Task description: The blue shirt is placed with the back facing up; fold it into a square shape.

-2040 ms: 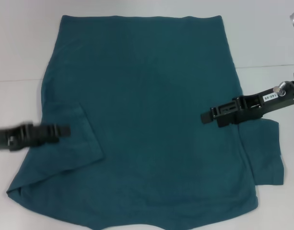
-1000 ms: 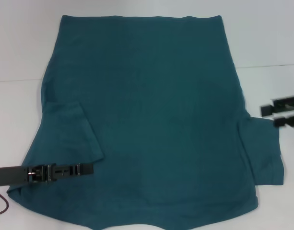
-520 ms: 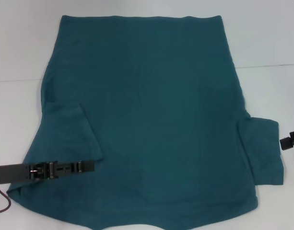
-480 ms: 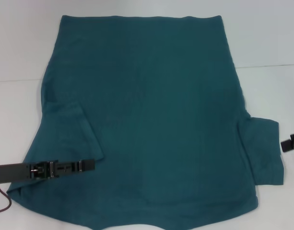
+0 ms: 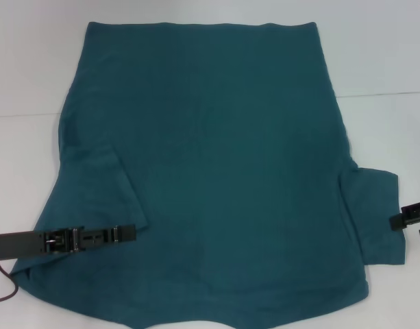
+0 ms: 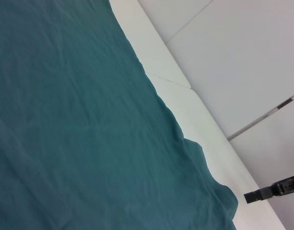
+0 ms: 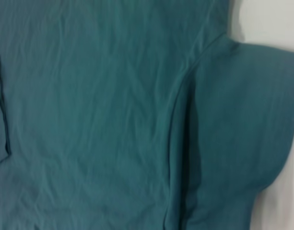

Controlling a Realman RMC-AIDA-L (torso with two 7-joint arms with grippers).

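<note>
The blue shirt (image 5: pixel 223 157) lies flat on the white table (image 5: pixel 31 68), hem at the far side. Its left sleeve (image 5: pixel 100 199) is folded in over the body, while the right sleeve (image 5: pixel 377 219) sticks out sideways. My left gripper (image 5: pixel 131 233) reaches in low from the left, its tip at the folded sleeve's near corner. Beside the right sleeve's outer edge my right gripper (image 5: pixel 410 226) stands open over bare table, holding nothing. The left wrist view shows the shirt (image 6: pixel 79 134) and the right gripper (image 6: pixel 266 191) farther off. The right wrist view shows the shirt (image 7: pixel 99 110) and the right sleeve (image 7: pixel 238 129).
A thin seam line (image 5: pixel 381 94) crosses the table at the right, level with the shirt's upper half. A dark cable (image 5: pixel 4 291) loops under the left arm at the near left. White table surface borders the shirt on both sides.
Over two seconds the left gripper came nearer, down to the folded sleeve's corner. The right gripper drew off the shirt to the right, then edged back toward the sleeve.
</note>
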